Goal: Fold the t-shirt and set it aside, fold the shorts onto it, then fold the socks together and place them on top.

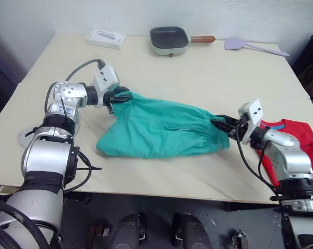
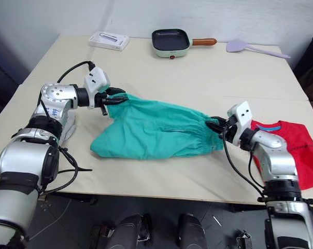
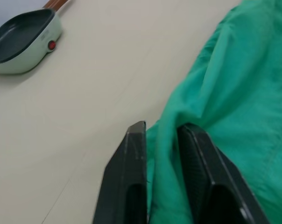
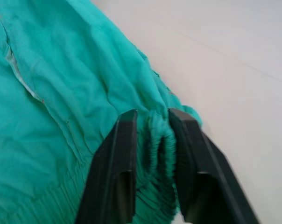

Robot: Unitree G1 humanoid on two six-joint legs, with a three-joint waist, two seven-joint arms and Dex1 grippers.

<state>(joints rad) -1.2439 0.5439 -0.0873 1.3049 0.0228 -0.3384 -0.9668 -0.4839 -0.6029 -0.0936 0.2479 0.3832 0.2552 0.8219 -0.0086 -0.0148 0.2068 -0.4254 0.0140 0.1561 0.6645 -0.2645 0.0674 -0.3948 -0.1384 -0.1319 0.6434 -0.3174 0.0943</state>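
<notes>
Stretching: both arms have the shorts (image 1: 156, 130) drawn out between them across the middle of the tabletop (image 1: 198, 72), and this looks like the set-up for the shorts fold.
Left fingers: the left gripper (image 1: 119, 97) is pinched tight on a bunched hem corner at the shorts' ten o'clock end; the wrist view shows cloth squeezed between both fingers (image 3: 131, 177).
Right fingers: the right gripper (image 1: 225, 124) is closed on the gathered elastic waistband at the three o'clock end, the ruffled band wedged between the fingers (image 4: 117, 163).
Long axis: the shorts run from roughly ten o'clock to three o'clock, one gripper on each end, the near leg sagging flat toward seven o'clock.
T-shirt: the t-shirt (image 1: 296, 142) lies at four o'clock, just beyond the right gripper and partly under that arm; how neatly it is folded I cannot tell.
The key relation: the right arm is the nearer to the t-shirt, so the left end has the longer trip; my read is that the fold closes toward three o'clock.
Socks: something pale sits by the left elbow at eight o'clock, too hidden to call.
Far edge: a pan (image 1: 169, 40), a spatula (image 1: 252, 45) and a white box (image 1: 105, 38), all well apart from the action.
</notes>
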